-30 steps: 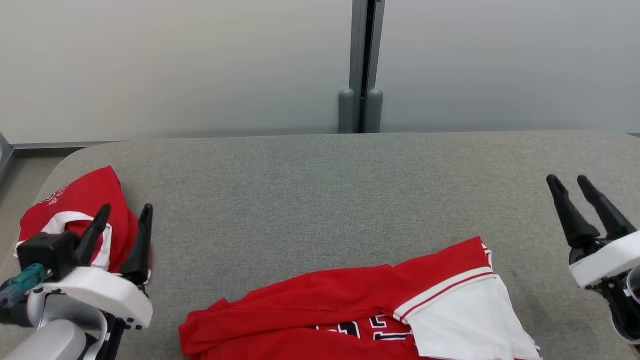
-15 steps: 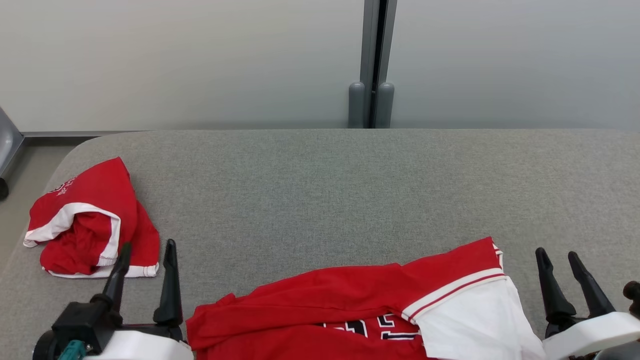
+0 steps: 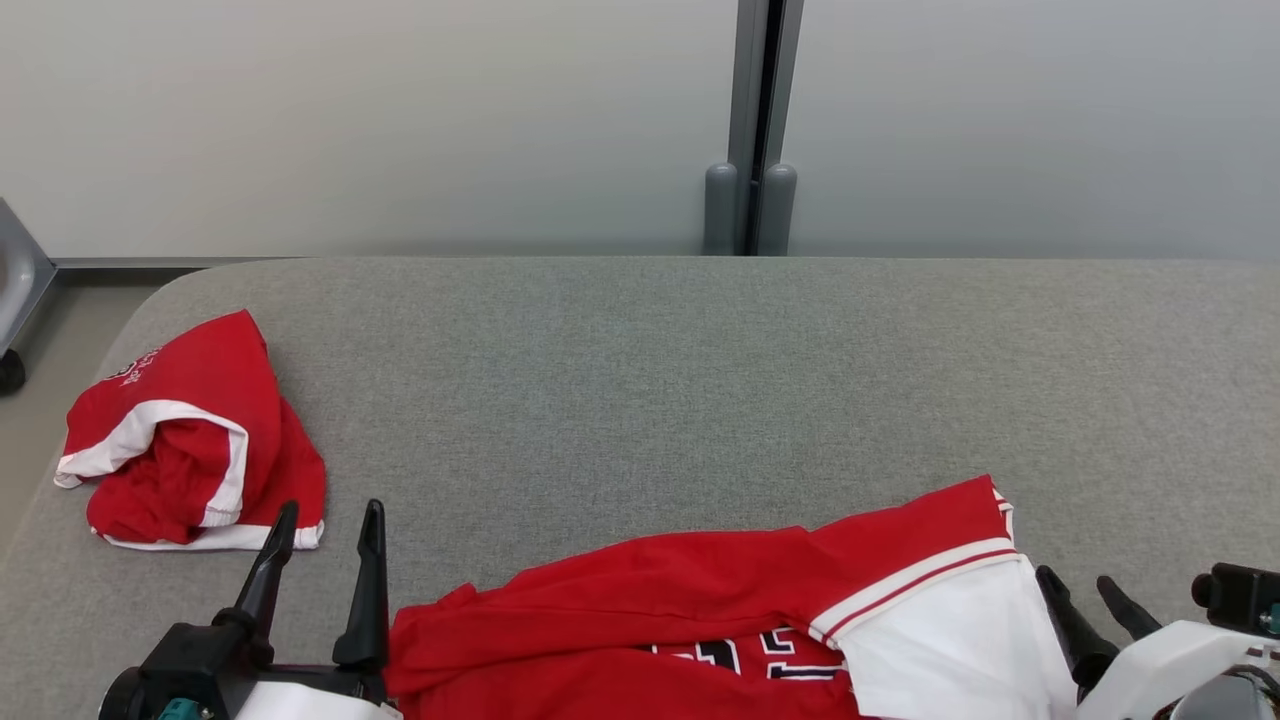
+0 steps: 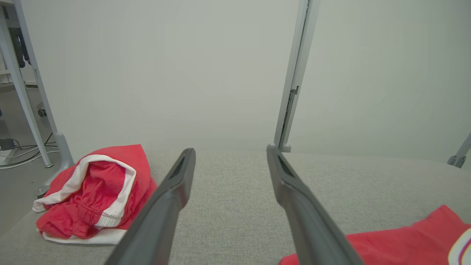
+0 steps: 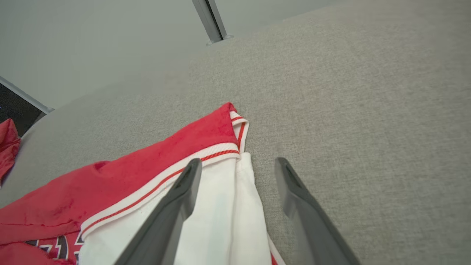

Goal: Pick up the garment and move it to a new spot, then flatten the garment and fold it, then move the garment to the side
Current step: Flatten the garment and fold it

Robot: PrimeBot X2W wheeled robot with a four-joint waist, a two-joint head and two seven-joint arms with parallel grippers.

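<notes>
The garment (image 3: 680,610), a red jersey with a white panel and dark lettering, lies rumpled on the grey padded table (image 3: 640,370) at its near edge. My left gripper (image 3: 330,510) stands open just left of the jersey's left end, with nothing between its fingers. In the left wrist view the left gripper (image 4: 230,149) points across bare table, with the jersey's red edge (image 4: 404,239) at the lower right. My right gripper (image 3: 1075,578) is open beside the white panel. In the right wrist view the right gripper (image 5: 238,161) hovers over the jersey (image 5: 154,173), near its striped hem.
A second red and white garment (image 3: 190,440) sits bunched near the table's left edge, also seen as a bundle (image 4: 95,191) in the left wrist view. A pale wall with a grey post (image 3: 760,130) runs behind the table. Floor and a table leg (image 4: 22,92) lie off to the left.
The head camera has shifted. My left gripper came away from the bunched garment toward the jersey's left end. My right gripper dropped toward the near edge, beside the white panel. Both stayed open.
</notes>
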